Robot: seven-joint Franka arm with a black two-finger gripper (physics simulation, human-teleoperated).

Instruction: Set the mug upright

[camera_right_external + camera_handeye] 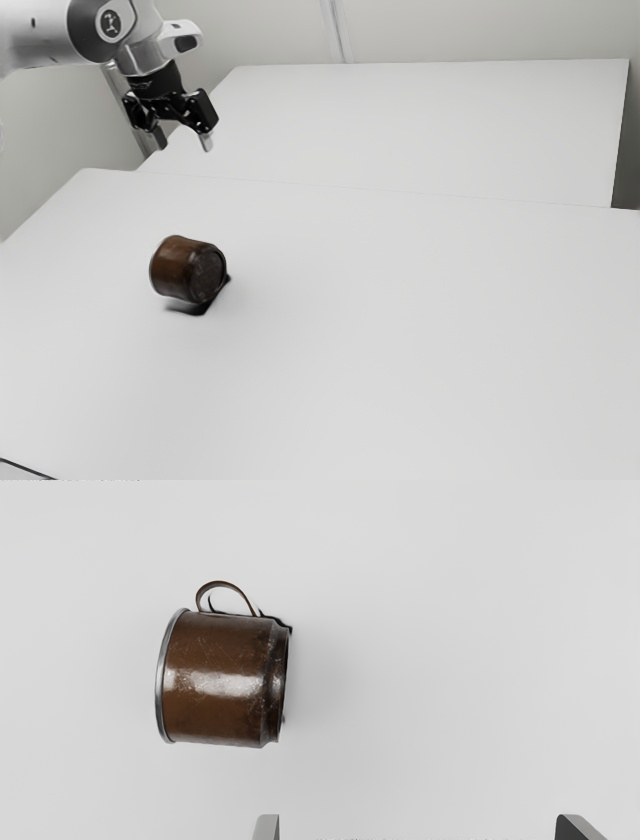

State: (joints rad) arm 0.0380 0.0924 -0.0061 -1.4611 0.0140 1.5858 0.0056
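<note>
Mug (180,268) on its side, claw (183,146) open and empty
In the exterior view it lies at six o'clock from the claw, resting on its curved wall, base (208,274) towards four o'clock; the claw's wide spread probably leaves room to straddle it.

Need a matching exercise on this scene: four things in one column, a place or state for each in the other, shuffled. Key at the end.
Column one
1. scratched brown cylindrical mug
2. thin curved brown handle
3. black two-finger gripper
4. flat white table

Column two
A. raised in the air, fingers apart
B. underneath, bearing the mug
C. lying on its side
D. looped out from the mug's curved wall

Pairs: 1-C, 2-D, 3-A, 4-B
</note>
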